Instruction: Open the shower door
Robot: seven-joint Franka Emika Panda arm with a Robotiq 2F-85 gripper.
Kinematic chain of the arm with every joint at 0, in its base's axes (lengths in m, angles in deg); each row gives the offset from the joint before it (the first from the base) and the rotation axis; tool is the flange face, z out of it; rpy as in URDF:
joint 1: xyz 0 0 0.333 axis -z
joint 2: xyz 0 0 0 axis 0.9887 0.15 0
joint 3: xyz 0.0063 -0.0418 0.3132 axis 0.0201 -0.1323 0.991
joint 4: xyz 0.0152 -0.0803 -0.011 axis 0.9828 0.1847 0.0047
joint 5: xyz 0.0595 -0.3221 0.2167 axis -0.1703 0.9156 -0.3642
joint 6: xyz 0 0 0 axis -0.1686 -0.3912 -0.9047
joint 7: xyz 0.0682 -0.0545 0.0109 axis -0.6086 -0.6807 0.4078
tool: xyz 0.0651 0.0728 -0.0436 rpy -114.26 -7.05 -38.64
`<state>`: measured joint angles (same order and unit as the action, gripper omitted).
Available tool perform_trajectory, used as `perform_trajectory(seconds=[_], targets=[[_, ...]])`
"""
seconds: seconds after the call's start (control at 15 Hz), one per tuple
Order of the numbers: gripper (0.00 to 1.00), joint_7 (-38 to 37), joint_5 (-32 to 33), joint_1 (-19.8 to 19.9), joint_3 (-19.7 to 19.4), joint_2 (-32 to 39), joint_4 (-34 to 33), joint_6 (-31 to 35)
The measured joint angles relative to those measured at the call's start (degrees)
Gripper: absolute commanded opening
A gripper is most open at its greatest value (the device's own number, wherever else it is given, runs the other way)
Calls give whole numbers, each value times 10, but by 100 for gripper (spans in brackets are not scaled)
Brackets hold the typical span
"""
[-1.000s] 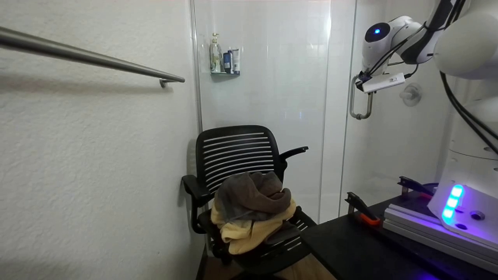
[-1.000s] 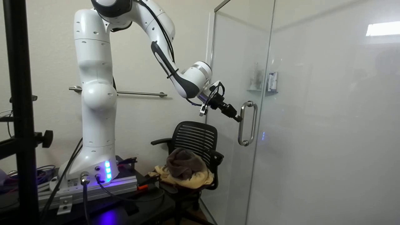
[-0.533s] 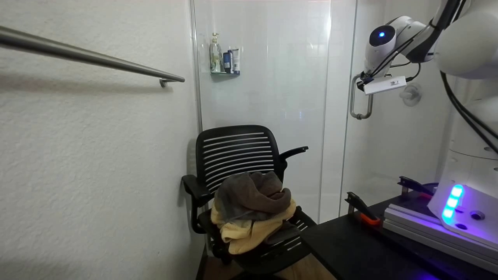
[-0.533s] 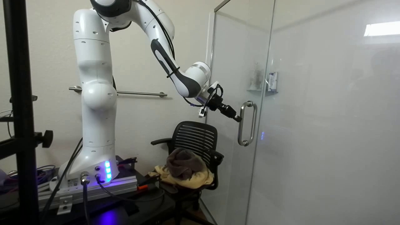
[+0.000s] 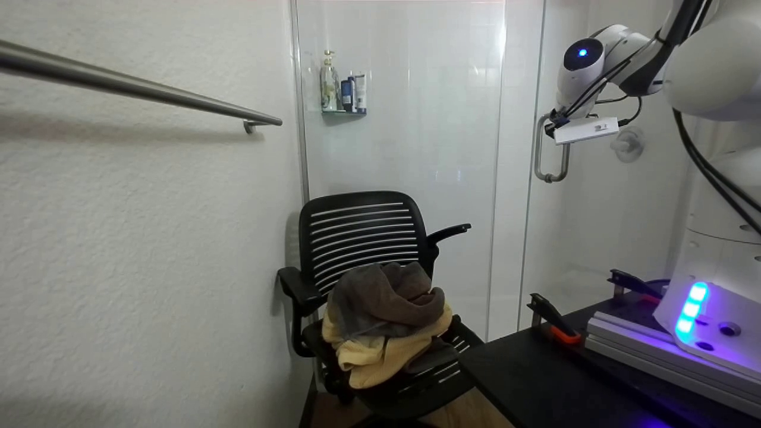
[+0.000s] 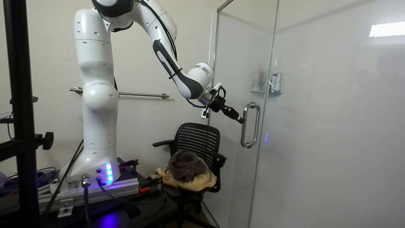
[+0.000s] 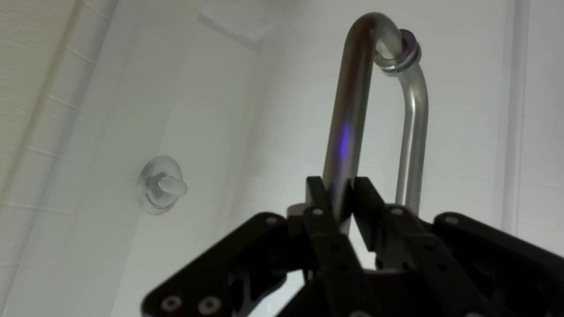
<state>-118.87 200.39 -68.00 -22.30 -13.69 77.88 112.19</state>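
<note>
The shower door [image 5: 585, 238] is clear glass and carries a chrome bar handle [image 5: 565, 163], with a bar on each side of the glass. The handle also shows in an exterior view [image 6: 243, 136] and in the wrist view [image 7: 352, 101]. My gripper [image 7: 338, 189] has one black finger on each side of the nearer bar, with little gap. It appears shut on the handle. In an exterior view my gripper [image 6: 241, 120] meets the bar on its upper half. In an exterior view the camera box on the wrist hides the fingertips [image 5: 556, 128].
A black chair [image 5: 362, 226] with grey and yellow towels [image 5: 386, 309] stands by the glass. A grab bar [image 5: 137, 86] runs along the wall. A black table [image 5: 523, 374] holds the robot base and clamps. Bottles [image 5: 330, 86] stand on a shelf. A black stand [image 6: 19, 95] is at one side.
Over the last second my wrist shifts slightly right and down in an exterior view, then nearly holds still. My fingers stay at the handle. The door and handle show no visible movement.
</note>
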Motion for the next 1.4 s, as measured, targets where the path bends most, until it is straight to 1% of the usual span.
perform_trajectory(seconds=[0.07, 0.13, 0.2, 0.27, 0.33, 0.4, 0.47, 0.53, 0.73, 1.13, 1.4], targets=[[18, -3, 1, -1, 1, 0, 1, -5], [9, -22, 17, -4, 3, 0, 4, -20], [18, -51, 47, -8, 4, 0, 10, -39], [3, -83, 82, -11, 4, -2, 17, -51], [5, -121, 122, -11, 3, -5, 24, -57], [14, -159, 166, -11, -1, -10, 31, -59], [14, -193, 208, -11, -6, -17, 39, -59], [5, -221, 246, -11, -12, -25, 48, -59], [5, -222, 250, -6, -21, -55, 77, -59], [5, -188, 249, 4, -52, -121, 130, -52], [5, -146, 249, -1, -100, -170, 158, -30]])
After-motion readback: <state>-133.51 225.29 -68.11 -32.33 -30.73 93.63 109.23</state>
